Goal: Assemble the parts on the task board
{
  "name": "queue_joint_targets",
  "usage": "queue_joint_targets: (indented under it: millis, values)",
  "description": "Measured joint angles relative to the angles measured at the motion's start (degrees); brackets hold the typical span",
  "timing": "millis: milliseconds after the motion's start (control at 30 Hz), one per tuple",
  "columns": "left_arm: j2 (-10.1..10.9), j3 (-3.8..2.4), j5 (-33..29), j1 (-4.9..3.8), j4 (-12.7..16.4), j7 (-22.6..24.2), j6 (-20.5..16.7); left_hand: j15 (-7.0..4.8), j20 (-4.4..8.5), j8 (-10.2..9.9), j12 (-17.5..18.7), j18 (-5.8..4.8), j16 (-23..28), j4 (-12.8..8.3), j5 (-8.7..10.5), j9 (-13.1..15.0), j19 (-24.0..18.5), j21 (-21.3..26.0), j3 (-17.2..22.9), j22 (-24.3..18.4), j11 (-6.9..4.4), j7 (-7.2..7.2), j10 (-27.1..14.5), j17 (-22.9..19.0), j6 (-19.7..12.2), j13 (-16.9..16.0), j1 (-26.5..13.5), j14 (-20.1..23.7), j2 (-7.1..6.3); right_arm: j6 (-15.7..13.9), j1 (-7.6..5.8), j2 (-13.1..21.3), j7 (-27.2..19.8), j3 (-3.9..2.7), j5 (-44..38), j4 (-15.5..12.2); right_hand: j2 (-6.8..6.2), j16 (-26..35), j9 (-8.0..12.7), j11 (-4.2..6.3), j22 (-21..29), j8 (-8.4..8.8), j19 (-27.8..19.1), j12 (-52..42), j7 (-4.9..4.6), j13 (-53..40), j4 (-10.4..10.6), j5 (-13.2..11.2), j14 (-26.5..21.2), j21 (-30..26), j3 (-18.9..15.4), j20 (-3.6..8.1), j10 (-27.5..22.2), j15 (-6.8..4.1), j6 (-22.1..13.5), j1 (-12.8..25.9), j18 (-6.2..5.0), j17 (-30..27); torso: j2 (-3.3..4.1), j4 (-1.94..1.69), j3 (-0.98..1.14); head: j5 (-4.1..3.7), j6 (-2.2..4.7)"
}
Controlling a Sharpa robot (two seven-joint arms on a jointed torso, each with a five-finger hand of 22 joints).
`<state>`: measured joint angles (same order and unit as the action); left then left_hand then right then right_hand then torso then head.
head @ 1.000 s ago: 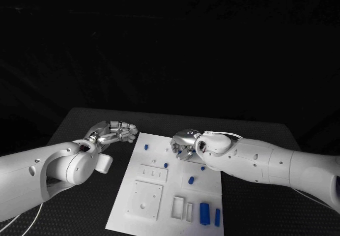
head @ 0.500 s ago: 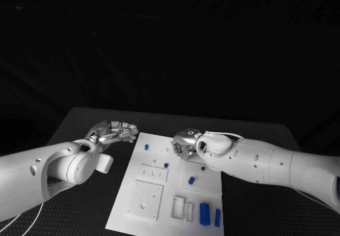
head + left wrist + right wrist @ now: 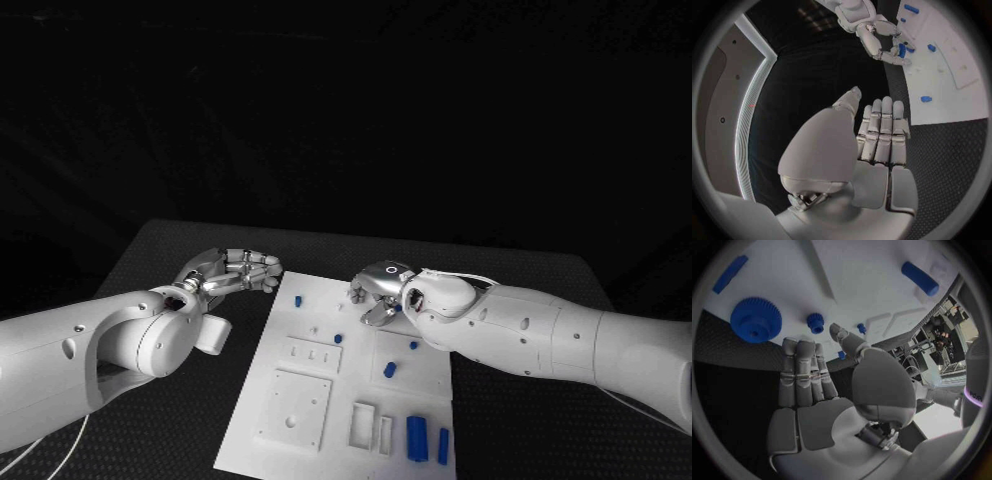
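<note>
Two hands over black table (image 3: 173, 250) | left hand (image 3: 231, 271) beside task board (image 3: 325, 400) far-left corner, fingers together, nothing held | right hand (image 3: 378, 292) over board's far edge, fingers close together, nothing held | large blue gear (image 3: 756, 319) and small blue gear (image 3: 816, 322) just beyond right fingertips (image 3: 803, 347) | blue parts (image 3: 415, 436) at board's near edge

No writing, label, brand, number or sign can be read in full anywhere here: none on the white task board (image 3: 343, 385), none on the blue parts (image 3: 415, 436), only partly legible lettering on one arm, none on the tabletop (image 3: 173, 250).
</note>
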<state>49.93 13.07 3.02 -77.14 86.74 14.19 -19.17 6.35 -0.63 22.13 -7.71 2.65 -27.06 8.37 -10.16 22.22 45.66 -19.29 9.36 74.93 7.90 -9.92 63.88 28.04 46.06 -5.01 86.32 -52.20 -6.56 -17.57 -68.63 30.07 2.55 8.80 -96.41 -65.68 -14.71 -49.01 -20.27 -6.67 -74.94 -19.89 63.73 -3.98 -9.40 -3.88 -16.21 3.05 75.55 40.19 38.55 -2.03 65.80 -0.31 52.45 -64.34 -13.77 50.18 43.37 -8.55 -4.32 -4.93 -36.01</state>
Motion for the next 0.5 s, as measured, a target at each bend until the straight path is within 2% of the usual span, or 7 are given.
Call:
queue_joint_targets:
  millis: [333,433,500]
  values:
    - [0.2,0.0,-0.2,0.0,0.1,-0.1,0.2,0.0,0.0,0.0,0.0,-0.01,0.0,0.2,0.23,-0.1,0.0,0.0,-0.2,0.0,0.0,0.0,0.0,0.0,0.0,0.1,0.0,0.0,0.0,-0.6,-0.01,2.2,0.0,-0.01,0.2,-2.0,0.0,-2.0,0.0,-0.08,0.0,0.14,-0.2,0.0,0.08,-0.1,0.2,0.6,0.0,1.9,-1.2,0.15,-0.1,0.0,-0.1,0.0,-0.01,0.0,0.04,0.08,-0.05,-0.04,0.07]
    - [0.3,0.0,-0.2,0.0,0.1,-0.1,0.3,0.0,0.0,0.0,0.0,-0.01,0.0,0.2,0.23,0.0,0.0,0.0,-0.2,0.0,0.0,0.0,0.0,0.0,0.0,0.1,0.0,0.0,0.0,-0.4,-0.02,2.6,0.0,-0.01,0.2,-2.3,0.61,-2.8,-0.2,-0.06,0.0,0.14,-0.1,-0.4,0.1,-0.2,0.2,0.6,0.0,2.6,-1.2,0.3,-0.1,0.0,-0.1,-0.6,-0.01,0.0,0.05,0.12,-0.09,-0.04,0.07]
    - [0.2,0.0,-0.3,0.0,0.0,-0.1,0.3,0.0,0.0,0.0,0.0,-0.01,0.0,0.2,0.22,0.0,0.0,0.0,-0.2,0.0,0.0,0.0,0.0,0.0,0.0,0.1,0.0,0.0,0.0,-0.3,-0.02,2.8,0.0,-0.01,0.2,-2.6,0.7,-3.4,-0.3,0.36,0.0,-0.24,0.1,-0.7,0.41,-0.3,0.2,0.6,0.0,3.1,-1.2,0.52,0.4,-0.01,0.2,-0.7,-0.01,0.0,0.05,0.12,-0.1,-0.01,0.06]
